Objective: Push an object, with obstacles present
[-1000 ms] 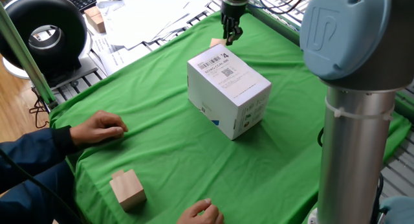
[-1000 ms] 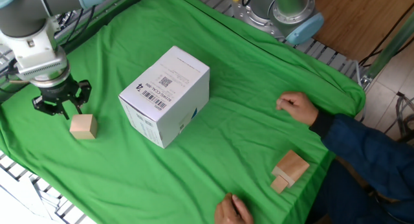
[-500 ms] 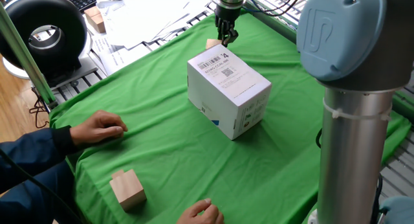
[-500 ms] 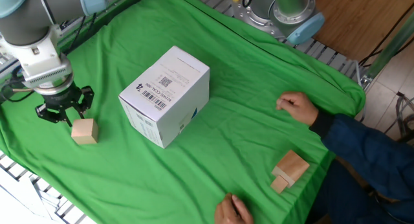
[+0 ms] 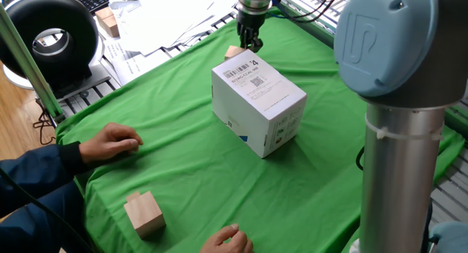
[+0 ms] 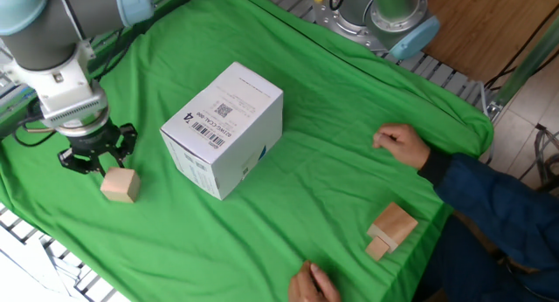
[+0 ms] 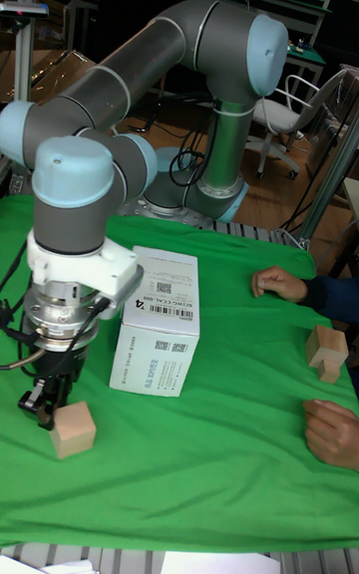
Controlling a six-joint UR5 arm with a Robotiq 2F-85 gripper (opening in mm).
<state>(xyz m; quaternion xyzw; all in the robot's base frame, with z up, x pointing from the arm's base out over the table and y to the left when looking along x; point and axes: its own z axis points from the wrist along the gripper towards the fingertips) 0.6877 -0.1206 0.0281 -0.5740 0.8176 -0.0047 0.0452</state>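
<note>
The worktop [image 6: 349, 154] is draped in green cloth, and its edges run partly out of frame in every view. In one fixed view the arm's grey column [image 5: 398, 136] fills the right side and cuts off the cloth behind it.

The white box [image 6: 223, 127] stands upright near the middle of the cloth and serves as landmark; it is the biggest thing on it. In one fixed view it hides most of the small cube [image 5: 233, 52], of which only a pale corner shows just beyond the box's far top edge.

The person's two hands rest on the cloth on the side of the box away from the gripper: one hand [image 6: 403, 147] lies loosely curled, well apart from the box, the other hand [image 6: 313, 283] is cut off by the frame's bottom edge. Between them, near the cloth's edge, stands a bigger wooden block [image 6: 390, 229].

The gripper [image 6: 94, 158] points straight down beside the box, on the side away from the hands. Its dark fingers look slightly apart with nothing between them, though only one of the views shows the gap clearly. The small cube [image 6: 120, 184] sits on the cloth just beside the fingertips, apparently touching them, near the box but apart from it.
</note>
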